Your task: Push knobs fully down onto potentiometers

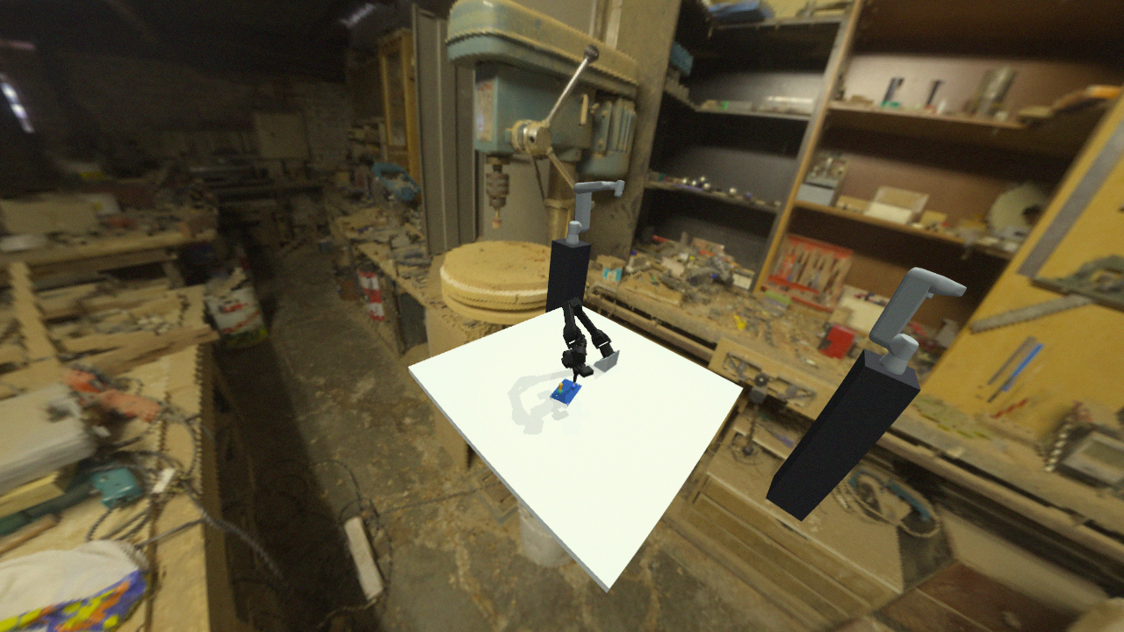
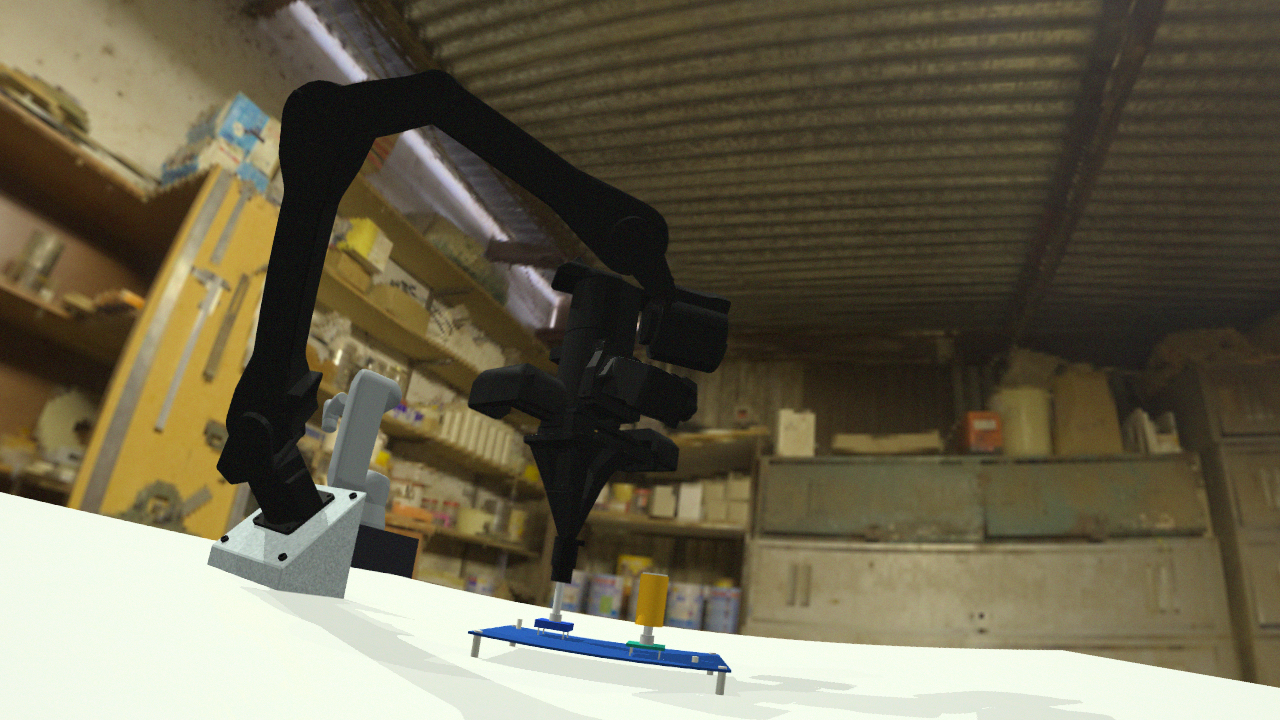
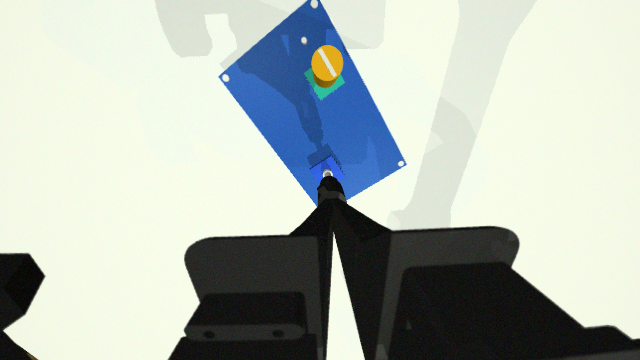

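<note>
A blue circuit board (image 1: 562,395) (image 2: 601,647) (image 3: 280,115) stands on short legs on the white table (image 1: 629,471) (image 2: 134,626) (image 3: 100,150). A yellow knob (image 2: 651,597) (image 3: 327,62) sits high on the shaft of a green potentiometer (image 2: 644,643) (image 3: 334,89), with bare shaft showing below it. A black knob (image 2: 561,564) (image 3: 331,190) sits high on the shaft of a blue potentiometer (image 2: 554,624) (image 3: 320,172) near the board's other end. My gripper (image 1: 577,376) (image 2: 563,535) (image 3: 331,205) is shut, pointing straight down. Its closed tips rest on top of the black knob.
The arm's grey base (image 1: 607,360) (image 2: 286,546) stands on the table behind the board. Two dark posts with grey robot arms stand at the table's edges, one at the right (image 1: 845,424) and one at the back (image 1: 567,275). Workshop clutter surrounds the table.
</note>
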Motion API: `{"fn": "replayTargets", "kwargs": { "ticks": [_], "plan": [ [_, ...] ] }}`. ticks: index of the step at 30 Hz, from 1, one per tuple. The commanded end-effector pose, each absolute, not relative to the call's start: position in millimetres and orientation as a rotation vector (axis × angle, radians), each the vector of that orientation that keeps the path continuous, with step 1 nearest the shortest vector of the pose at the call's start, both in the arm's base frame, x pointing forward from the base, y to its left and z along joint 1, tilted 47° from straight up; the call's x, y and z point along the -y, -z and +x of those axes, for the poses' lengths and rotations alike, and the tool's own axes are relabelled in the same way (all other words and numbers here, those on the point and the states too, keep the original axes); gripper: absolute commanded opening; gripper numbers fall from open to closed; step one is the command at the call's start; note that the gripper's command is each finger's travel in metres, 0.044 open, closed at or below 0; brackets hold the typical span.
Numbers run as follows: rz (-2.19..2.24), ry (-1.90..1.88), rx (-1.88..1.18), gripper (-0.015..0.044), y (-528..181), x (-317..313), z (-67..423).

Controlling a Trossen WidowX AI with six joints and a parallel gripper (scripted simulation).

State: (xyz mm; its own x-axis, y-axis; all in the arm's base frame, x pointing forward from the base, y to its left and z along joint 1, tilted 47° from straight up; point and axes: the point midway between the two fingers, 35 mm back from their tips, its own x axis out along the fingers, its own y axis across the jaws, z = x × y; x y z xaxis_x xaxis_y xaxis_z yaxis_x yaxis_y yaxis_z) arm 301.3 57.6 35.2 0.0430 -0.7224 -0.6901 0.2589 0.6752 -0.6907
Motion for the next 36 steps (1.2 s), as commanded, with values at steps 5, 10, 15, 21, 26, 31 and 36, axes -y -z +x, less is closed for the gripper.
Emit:
{"fn": "replayTargets", "kwargs": {
  "ticks": [5,10,15,21,26,31,36],
  "plan": [
    [-0.441,0.784,-1.326,0.0000,-35.6,-57.2,301.6],
    [-0.441,0.784,-1.326,0.0000,-35.6,-57.2,301.6],
    [-0.441,0.784,-1.326,0.0000,-35.6,-57.2,301.6],
    [-0.441,0.784,-1.326,0.0000,-32.7,-54.1,301.9],
    [-0.441,0.785,-1.326,0.0000,-30.4,-51.6,302.0],
    [-0.441,0.785,-1.326,0.0000,-30.2,-51.4,302.0],
    [-0.441,0.785,-1.326,0.0000,-27.4,-48.5,302.2]
  ]
}}
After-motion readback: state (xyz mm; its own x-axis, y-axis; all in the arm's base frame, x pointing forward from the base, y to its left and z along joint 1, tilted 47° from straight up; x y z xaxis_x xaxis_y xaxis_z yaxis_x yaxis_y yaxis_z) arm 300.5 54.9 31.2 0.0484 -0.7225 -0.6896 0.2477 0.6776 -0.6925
